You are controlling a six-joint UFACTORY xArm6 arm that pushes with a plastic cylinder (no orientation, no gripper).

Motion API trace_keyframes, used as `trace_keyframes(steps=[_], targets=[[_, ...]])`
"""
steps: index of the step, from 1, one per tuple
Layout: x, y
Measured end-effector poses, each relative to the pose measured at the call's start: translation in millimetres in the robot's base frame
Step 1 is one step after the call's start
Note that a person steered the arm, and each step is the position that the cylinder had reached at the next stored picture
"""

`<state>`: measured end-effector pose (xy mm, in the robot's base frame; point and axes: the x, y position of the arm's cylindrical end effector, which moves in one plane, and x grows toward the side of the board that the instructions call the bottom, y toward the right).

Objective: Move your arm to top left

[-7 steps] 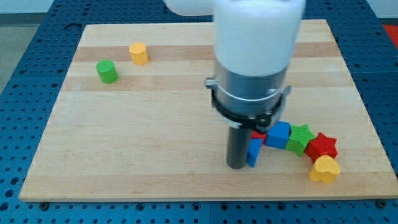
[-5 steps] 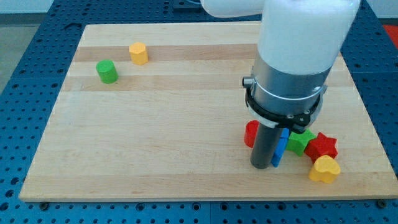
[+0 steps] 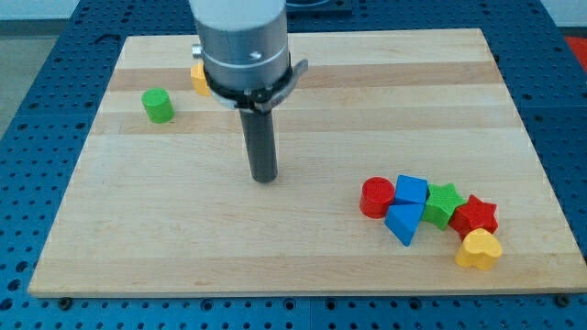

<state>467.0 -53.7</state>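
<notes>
While the wooden board [image 3: 303,257] fills most of the frame over a blue perforated table [image 3: 27,183], its upper left holds a green cylinder [image 3: 158,105] standing alone. Just to the right of it and slightly higher, a yellow block [image 3: 196,78] peeks out from behind the arm's grey collar, so its shape cannot be made out. My tip [image 3: 265,179] rests on bare wood left of centre, below and to the right of those two blocks and well apart from both. The rod ends plain, with nothing that spreads or pinches, and it touches no block.

Further right, in the lower right of the frame, six blocks cluster together: a red cylinder [image 3: 376,197], a blue cube [image 3: 411,191] beside it, a blue triangular block [image 3: 404,224] just below those two, a green star [image 3: 445,203], a red star [image 3: 475,215], and a yellow heart [image 3: 479,248] at the cluster's lower right end. My tip stands well to the left of this group.
</notes>
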Motion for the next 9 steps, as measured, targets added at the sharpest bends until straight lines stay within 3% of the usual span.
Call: trace_keyframes(steps=[5, 6, 9], targets=[[-199.2, -8.1], [-225.1, -61.5], [-220.3, -110.9]])
